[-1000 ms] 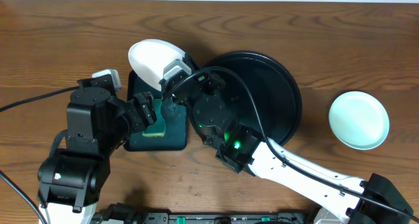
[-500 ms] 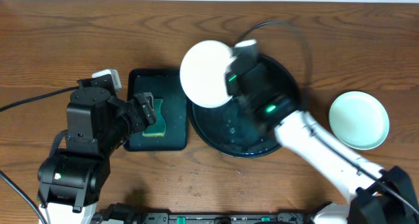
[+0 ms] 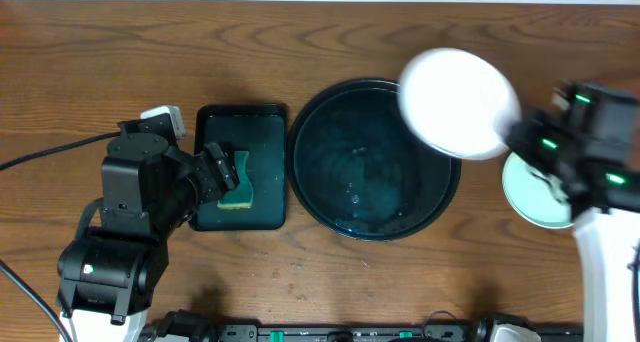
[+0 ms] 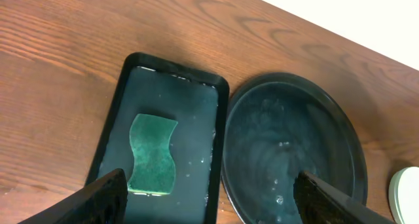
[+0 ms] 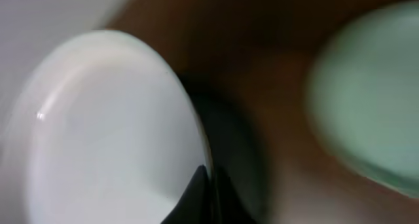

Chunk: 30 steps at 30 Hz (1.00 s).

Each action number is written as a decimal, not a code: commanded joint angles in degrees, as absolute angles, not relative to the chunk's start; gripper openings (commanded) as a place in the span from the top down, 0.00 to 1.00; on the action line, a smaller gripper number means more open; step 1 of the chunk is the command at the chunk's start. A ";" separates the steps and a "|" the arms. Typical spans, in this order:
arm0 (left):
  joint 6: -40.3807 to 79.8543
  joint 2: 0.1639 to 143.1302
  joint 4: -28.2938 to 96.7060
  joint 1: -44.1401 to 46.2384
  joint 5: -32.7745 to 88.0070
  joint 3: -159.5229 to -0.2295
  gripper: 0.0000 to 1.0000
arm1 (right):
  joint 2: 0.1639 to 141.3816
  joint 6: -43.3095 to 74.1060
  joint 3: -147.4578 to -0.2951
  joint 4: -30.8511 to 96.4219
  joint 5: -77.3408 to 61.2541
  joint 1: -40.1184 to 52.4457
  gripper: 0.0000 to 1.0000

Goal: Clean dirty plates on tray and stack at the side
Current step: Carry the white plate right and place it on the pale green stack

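My right gripper (image 3: 520,134) is shut on the rim of a white plate (image 3: 458,102) and holds it in the air over the right edge of the round black tray (image 3: 320,197). The plate fills the left of the blurred right wrist view (image 5: 98,132), with the finger (image 5: 204,191) pinching its edge. Another pale teal plate (image 3: 530,204) lies on the wood at the right, partly under my right arm; it also shows in the right wrist view (image 5: 366,86). The round tray is wet and holds no plates (image 4: 288,145). My left gripper (image 4: 209,204) is open above the two trays.
A rectangular black tray (image 3: 262,132) with a green sponge (image 3: 240,180) lies left of the round tray; it also shows in the left wrist view (image 4: 124,112), with the sponge (image 4: 152,152). A black cable (image 3: 40,157) crosses the far left tabletop.
My right arm has swung from left to right across the round tray, carrying the white plate from over the rectangular tray toward the teal plate. The left arm has not moved.
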<state>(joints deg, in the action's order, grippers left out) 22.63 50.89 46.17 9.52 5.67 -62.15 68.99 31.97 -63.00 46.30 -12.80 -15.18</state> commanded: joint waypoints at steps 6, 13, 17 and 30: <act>22.52 50.92 46.24 9.28 5.56 -62.85 0.18 | 74.48 31.05 -60.16 54.52 10.74 -31.70 0.99; 22.52 50.92 46.24 9.28 5.56 -62.85 0.18 | 81.03 31.07 -59.79 50.74 8.93 -38.74 0.99; 22.52 50.92 46.24 9.28 5.54 -62.85 0.18 | 85.25 30.33 -59.79 50.92 5.10 -39.05 0.77; 22.52 50.92 46.24 9.28 5.56 -62.85 0.18 | 70.11 5.06 -60.12 54.06 -40.84 -24.25 0.20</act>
